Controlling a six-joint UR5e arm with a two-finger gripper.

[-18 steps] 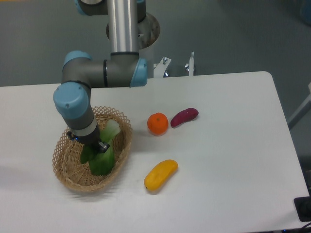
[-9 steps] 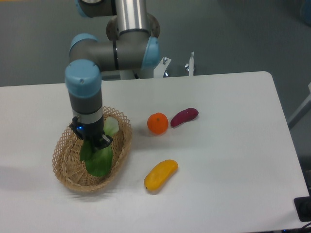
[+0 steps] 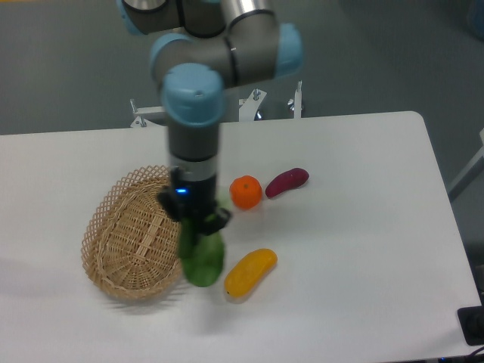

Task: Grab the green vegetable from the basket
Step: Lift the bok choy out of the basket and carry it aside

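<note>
The green vegetable hangs leafy end down from my gripper, which is shut on its upper part. It is out of the basket, over the basket's right rim and the table beside it. The tan wicker basket lies at the left with nothing in it. The vegetable's pale stalk is hidden behind the gripper.
A yellow elongated fruit lies just right of the hanging vegetable. An orange and a purple sweet potato sit further back to the right. The arm's grey and blue wrist stands above the gripper.
The gripper has lifted the green vegetable out of the basket and carried it to the right, past the basket's right rim. The basket now holds nothing.
</note>
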